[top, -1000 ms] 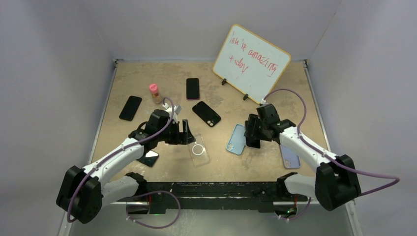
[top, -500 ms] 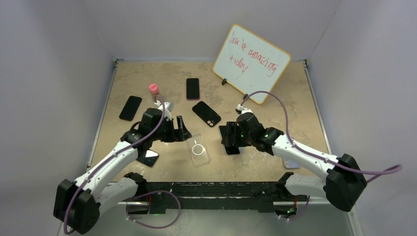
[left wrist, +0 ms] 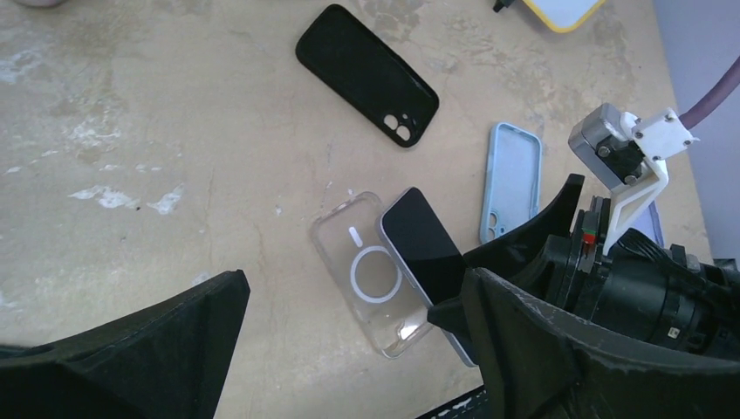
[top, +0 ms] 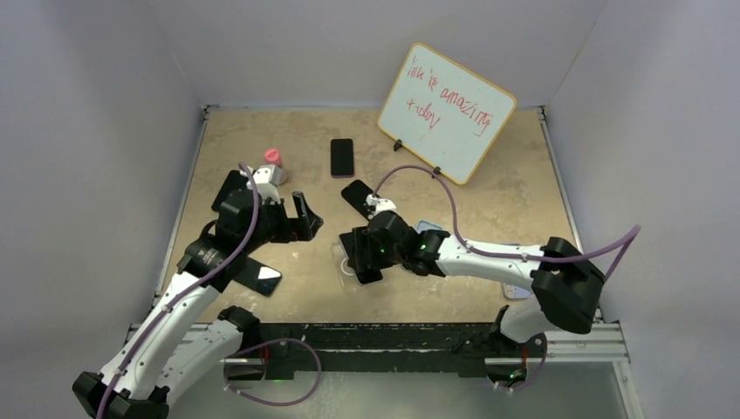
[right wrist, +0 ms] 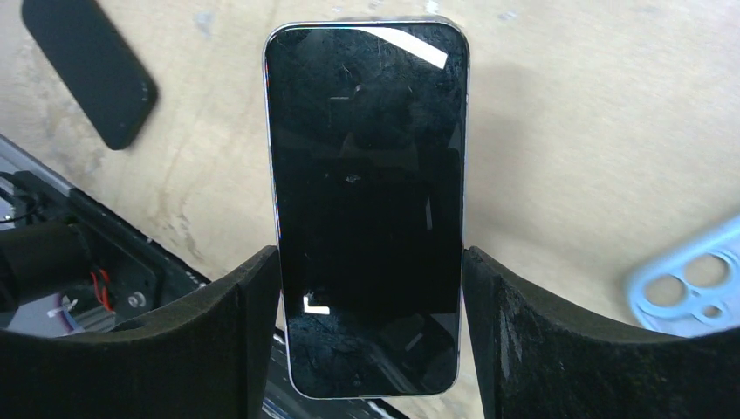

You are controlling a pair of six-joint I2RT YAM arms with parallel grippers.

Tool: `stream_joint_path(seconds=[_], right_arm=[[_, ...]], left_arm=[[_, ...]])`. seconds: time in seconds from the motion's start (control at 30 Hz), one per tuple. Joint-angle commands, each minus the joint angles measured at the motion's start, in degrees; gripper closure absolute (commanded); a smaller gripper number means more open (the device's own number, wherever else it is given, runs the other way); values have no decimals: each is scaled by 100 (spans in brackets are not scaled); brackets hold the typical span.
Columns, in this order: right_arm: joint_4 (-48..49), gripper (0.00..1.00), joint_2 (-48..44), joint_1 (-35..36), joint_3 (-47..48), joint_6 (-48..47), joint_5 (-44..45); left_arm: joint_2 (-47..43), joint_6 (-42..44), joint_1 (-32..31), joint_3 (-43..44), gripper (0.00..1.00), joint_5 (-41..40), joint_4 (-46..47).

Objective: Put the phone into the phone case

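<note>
Nearby, a matte black case [left wrist: 366,74] with a camera cutout lies beyond the clear phone case [left wrist: 362,275], and a pale blue case [left wrist: 510,179] lies to its right, both flat on the mottled tan table [top: 262,131]. The phone [right wrist: 366,192], a glossy dark slab with rounded corners, is clamped by its long edges in the right gripper [right wrist: 371,262]. It overlaps the clear case's right side. The left gripper [top: 305,218] is spread wide and empty, just left of the case.

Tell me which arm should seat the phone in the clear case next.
Right. The right tool grips the phone by its long edges, overlapping the clear case. The left tool is open and empty, off to one side.
</note>
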Motion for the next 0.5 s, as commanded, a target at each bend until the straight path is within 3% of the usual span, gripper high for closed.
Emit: stream_joint_path(seconds=[0.0,0.33,0.47], right_arm=[[668,58,341,235,606,138,328],[862,58,1227,390,928,100,480],[639,58,1396,398,940,170,633]], left_arm=[[-207,181,20,256,1,-526,-303],[-667,52,16,137,2,-964,-409],[-939,-152,16,-33,2,-744,-245]])
